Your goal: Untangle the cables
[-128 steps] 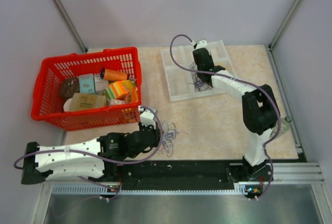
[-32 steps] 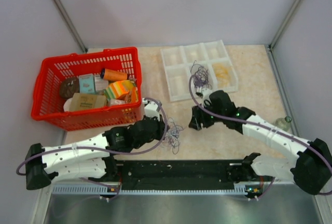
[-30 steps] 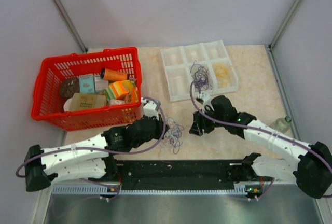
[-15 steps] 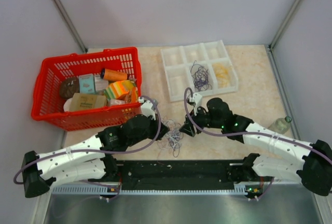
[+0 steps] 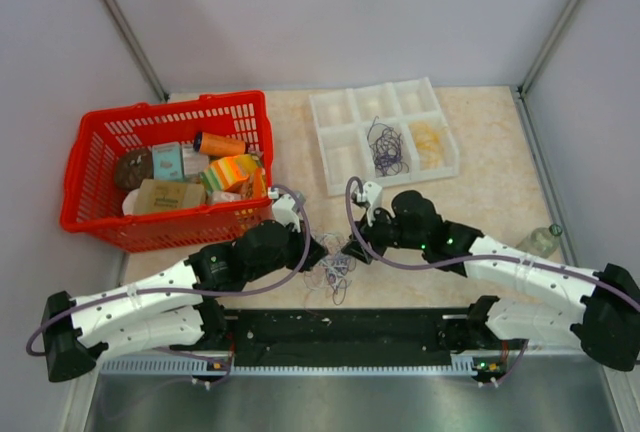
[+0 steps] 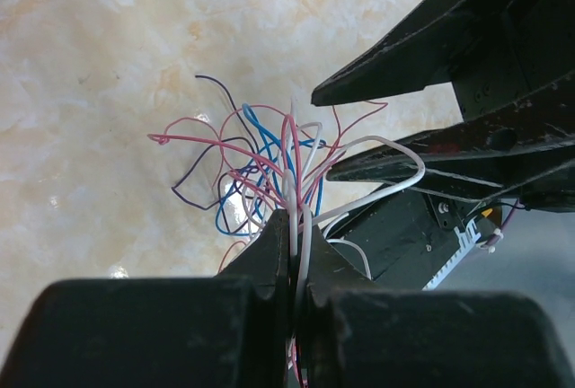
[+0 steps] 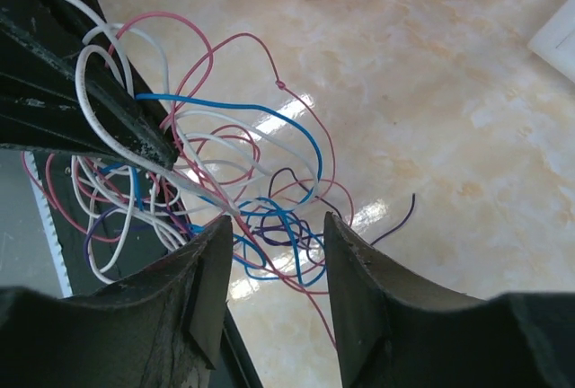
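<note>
Red basket (image 5: 180,224) near left hand (image 6: 292,219) clamped on cables (image 6: 260,163); right hand (image 7: 277,226) jaws apart.

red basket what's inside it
An orange roll, a teal box, a tan carton, a brown round item and a striped orange-and-green pack, piled together. Whatever lies beneath them is covered, and so is the floor of the red basket.
</note>
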You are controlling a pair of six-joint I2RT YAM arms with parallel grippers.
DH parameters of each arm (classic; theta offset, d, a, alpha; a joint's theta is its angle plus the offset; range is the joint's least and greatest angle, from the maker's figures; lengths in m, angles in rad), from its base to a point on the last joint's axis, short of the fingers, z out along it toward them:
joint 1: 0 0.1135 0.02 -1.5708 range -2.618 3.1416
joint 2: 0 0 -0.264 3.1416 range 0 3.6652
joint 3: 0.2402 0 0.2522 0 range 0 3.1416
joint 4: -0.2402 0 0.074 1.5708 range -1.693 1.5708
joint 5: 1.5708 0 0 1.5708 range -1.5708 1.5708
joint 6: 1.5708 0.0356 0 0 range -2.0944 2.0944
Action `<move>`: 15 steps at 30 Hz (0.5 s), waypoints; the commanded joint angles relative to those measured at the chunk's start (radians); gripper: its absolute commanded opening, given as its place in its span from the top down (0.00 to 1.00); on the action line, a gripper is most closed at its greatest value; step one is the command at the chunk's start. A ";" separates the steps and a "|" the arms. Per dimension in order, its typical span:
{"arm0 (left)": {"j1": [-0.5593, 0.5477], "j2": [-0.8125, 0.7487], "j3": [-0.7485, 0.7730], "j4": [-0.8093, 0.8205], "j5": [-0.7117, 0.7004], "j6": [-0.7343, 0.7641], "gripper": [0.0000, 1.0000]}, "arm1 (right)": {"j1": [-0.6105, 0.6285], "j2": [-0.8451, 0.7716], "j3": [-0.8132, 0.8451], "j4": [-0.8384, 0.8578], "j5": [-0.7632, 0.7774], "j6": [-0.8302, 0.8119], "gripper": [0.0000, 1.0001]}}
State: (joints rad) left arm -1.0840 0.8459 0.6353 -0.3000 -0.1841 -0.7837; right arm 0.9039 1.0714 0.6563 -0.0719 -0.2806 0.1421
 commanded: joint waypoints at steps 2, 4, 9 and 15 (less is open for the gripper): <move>0.006 -0.027 -0.003 0.029 0.017 -0.009 1.00 | 0.012 0.033 0.020 0.122 0.009 0.008 0.61; 0.007 -0.033 -0.006 0.029 0.014 -0.012 1.00 | 0.012 0.039 0.026 0.141 0.015 0.008 0.70; 0.007 -0.044 -0.009 -0.005 -0.037 -0.022 0.94 | 0.013 0.012 0.042 0.077 0.105 0.023 1.00; 0.007 -0.041 -0.013 -0.181 -0.250 -0.098 1.00 | 0.013 -0.276 0.012 -0.113 0.738 0.239 1.00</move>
State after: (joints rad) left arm -1.0798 0.8188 0.6281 -0.3267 -0.2859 -0.8291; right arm 0.9325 0.9794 0.6552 -0.0700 -0.0273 0.2344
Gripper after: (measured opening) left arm 0.035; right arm 0.004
